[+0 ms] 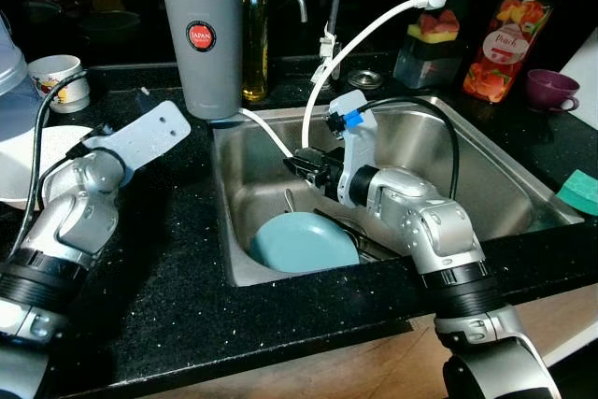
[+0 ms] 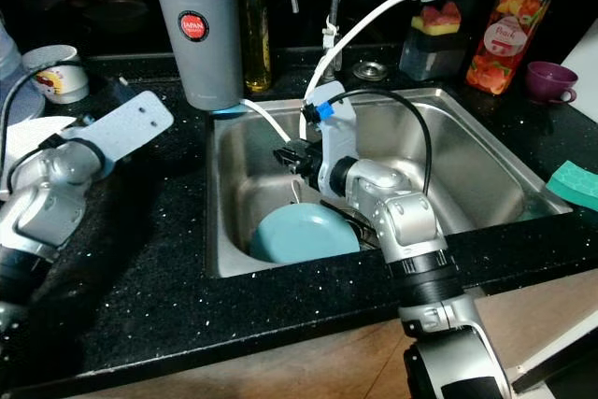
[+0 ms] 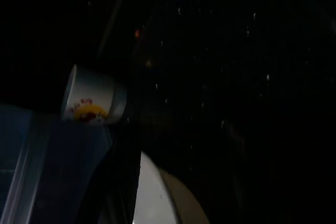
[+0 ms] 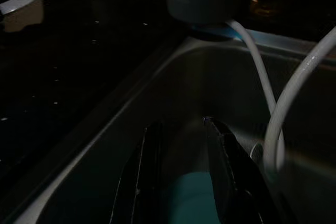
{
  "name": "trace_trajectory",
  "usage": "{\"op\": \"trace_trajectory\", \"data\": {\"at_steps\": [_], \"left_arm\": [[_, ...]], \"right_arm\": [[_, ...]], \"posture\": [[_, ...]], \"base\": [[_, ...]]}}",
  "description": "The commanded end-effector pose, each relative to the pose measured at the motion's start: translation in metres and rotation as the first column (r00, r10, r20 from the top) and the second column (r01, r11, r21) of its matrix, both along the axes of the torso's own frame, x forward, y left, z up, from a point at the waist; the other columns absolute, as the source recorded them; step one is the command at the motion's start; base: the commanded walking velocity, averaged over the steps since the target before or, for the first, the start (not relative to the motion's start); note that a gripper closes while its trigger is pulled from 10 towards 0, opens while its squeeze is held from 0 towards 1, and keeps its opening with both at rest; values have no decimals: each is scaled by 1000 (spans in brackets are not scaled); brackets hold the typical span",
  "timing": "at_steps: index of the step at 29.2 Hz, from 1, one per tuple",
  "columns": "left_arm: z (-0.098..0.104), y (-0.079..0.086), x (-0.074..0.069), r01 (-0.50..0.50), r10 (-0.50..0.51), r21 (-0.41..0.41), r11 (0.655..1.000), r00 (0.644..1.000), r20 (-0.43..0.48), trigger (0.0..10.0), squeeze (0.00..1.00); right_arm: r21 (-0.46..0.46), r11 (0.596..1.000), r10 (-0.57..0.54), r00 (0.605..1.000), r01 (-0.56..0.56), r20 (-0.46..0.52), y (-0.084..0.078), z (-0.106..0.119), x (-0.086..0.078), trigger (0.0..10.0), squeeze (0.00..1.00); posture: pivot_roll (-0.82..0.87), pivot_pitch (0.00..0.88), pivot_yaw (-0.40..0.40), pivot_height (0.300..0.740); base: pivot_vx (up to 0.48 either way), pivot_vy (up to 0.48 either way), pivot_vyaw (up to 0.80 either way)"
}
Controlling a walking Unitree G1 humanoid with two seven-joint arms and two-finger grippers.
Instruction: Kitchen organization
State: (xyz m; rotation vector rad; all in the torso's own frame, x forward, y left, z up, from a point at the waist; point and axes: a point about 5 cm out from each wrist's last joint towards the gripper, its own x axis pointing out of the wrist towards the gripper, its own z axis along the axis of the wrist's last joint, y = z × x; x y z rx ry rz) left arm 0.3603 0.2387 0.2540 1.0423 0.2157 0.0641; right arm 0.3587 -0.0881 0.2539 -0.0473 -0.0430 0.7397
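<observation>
A teal plate lies on the floor of the steel sink, next to some cutlery. My right gripper is over the sink, well above and beyond the plate's far edge. In the right wrist view its two black fingers stand open with nothing between them, and the teal plate lies below them. My left arm is moving over the black counter to the left of the sink. Its wrist view looks at a white cartoon mug and a white plate.
Two white hoses hang into the sink close to my right gripper. A grey water filter and an oil bottle stand at the sink's back left. A soap bottle, a purple cup and a green sponge are on the right.
</observation>
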Motion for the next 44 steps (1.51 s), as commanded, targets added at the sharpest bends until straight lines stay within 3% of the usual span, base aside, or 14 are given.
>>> {"op": "trace_trajectory", "data": {"at_steps": [1,8,15,16,17,29,35,36,38,40,41,44], "left_arm": [[-1,8,-4,-40,41,18,999,999,-25,10000,0],[-8,15,-6,-81,80,-11,997,995,-68,10000,0],[-12,16,-7,-105,96,-93,990,991,-92,10000,0],[-13,16,-7,-107,97,-101,989,991,-97,1686,0],[-13,16,-7,-106,95,-112,988,990,-100,0,0],[-16,11,-8,-75,57,-148,986,991,-120,0,0],[-17,-10,-7,46,-65,-170,984,992,-109,0,0],[-17,-22,-6,132,-149,-160,978,984,-102,0,0],[-12,-51,-9,363,-371,-113,925,926,-61,0,0],[-5,-70,-14,500,-501,-81,862,866,18,0,0],[-5,-70,-14,500,-501,-81,862,866,18,0,0],[-4,-92,-26,669,-667,-17,743,742,66,0,0]], "right_arm": [[-10,1000,16,1000,-16,-17,1,-3,-2,10000,0],[-20,1000,16,1000,-16,-15,0,-2,-3,10000,0],[-25,1000,16,1000,-16,-13,-1,-2,-2,10000,0],[-27,1000,16,1000,-16,-12,-1,-1,-2,10000,0],[-29,999,16,1000,-16,-11,-1,-1,-2,10000,0],[-40,999,12,1000,-12,-10,-3,-2,-2,10000,0],[-38,999,7,1000,-8,-12,-5,-1,-1,10000,0],[-32,999,3,1000,-4,-12,-6,0,-1,10000,0],[4,1000,-21,1000,21,-6,-8,4,1,10000,0],[58,997,-47,999,47,-1,-11,10,3,10000,0],[58,997,-47,999,47,-1,-11,10,3,10000,0],[169,983,-73,997,70,8,-17,21,6,10000,0]], "posture": [[-12,72,-1,740],[-15,71,3,740],[-14,69,1,740],[-15,68,1,740],[-14,68,0,740],[-16,67,2,740],[-17,68,-1,740],[-17,68,-1,740],[-17,68,-1,740],[-19,64,-3,740],[-19,64,-3,740],[-16,61,-6,740]], "base": [[0,0,0],[0,0,0],[0,0,0],[0,0,0],[0,0,0],[0,0,0],[0,0,0],[0,0,0],[0,0,0],[0,0,0],[0,0,0],[0,0,0]]}}
